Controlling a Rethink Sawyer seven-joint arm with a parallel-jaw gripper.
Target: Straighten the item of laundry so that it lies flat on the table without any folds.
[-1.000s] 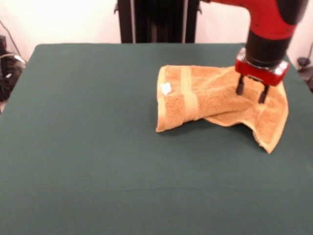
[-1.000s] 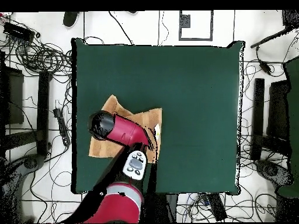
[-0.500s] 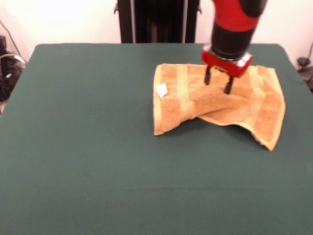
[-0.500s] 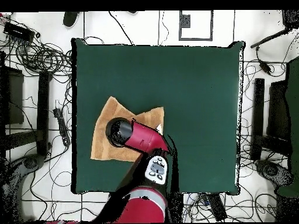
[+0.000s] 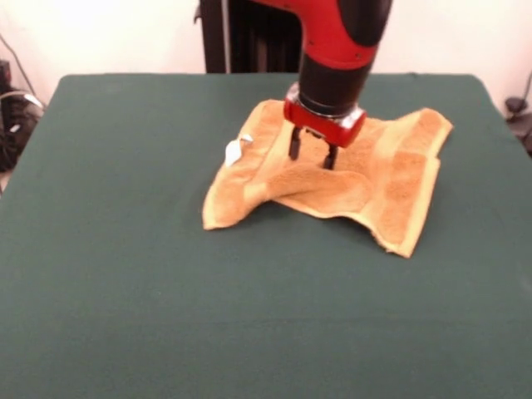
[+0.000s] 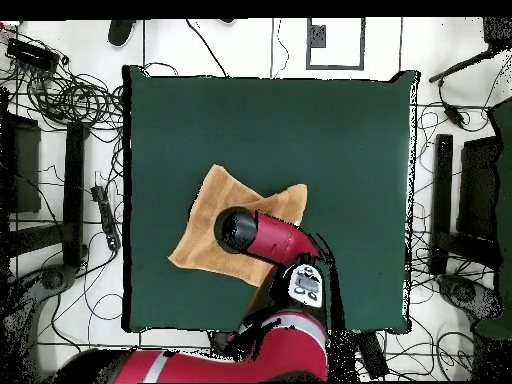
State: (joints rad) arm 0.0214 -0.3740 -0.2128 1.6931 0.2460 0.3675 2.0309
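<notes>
The claw (image 5: 312, 155) stood upper centre of the front view, its two dark fingers (image 5: 294, 142) a little apart and pressed down into the towel (image 5: 332, 179); whether they pinched cloth between them I could not tell. A second before, the claw had been at the right edge of the frame over the towel's right part; it had since travelled leftward, and the towel had gone with it, so the cloth was evidently being dragged across the tabletop (image 5: 133, 283). The towel's left corner, once folded under in a tight vertical edge, had splayed out toward centre left, and the white tag (image 5: 233, 151) had shifted left with it; the right side had opened into a broader flap reaching the upper right. That was progress, I judged, yet not completion; a raised ridge ran from the claw down to the lower left corner, and the near right edge curled.

The front view showed the fingers, the ridge and the tag; the overhead view hid the fingers and nearly all of the tag under the arm (image 6: 262, 236), showing the ridge and the towel (image 6: 205, 225) in outline left of centre, well within the tabletop's (image 6: 340, 140) edges.
</notes>
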